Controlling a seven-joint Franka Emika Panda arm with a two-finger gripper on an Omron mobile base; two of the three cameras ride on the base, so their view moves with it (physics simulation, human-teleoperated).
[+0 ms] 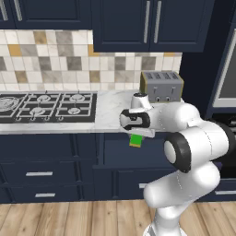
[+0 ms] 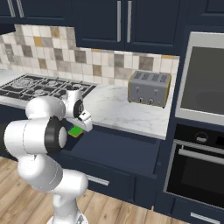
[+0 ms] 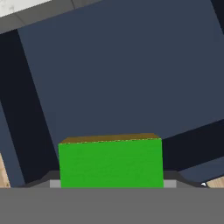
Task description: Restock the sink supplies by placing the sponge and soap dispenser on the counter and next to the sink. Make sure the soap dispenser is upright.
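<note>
My gripper (image 1: 136, 135) hangs just in front of the counter (image 1: 110, 117) edge, shut on the sponge (image 1: 135, 140). The sponge (image 2: 75, 131) is bright green with a yellow-orange layer and hangs over an open navy drawer (image 2: 116, 148). In the hand view the sponge (image 3: 110, 162) sits low between the fingers, with the drawer's dark floor (image 3: 122, 78) beyond it. The white marble counter (image 2: 116, 111) lies just behind and above the hand. The soap dispenser and the sink are out of view.
A grey toaster (image 1: 161, 86) (image 2: 149, 89) stands on the counter to the right of the hand. A black gas stovetop (image 1: 46, 107) (image 2: 43, 85) lies to the left. A built-in oven (image 2: 201, 144) fills the tall cabinet at the right. Navy wall cabinets (image 1: 147, 23) hang overhead.
</note>
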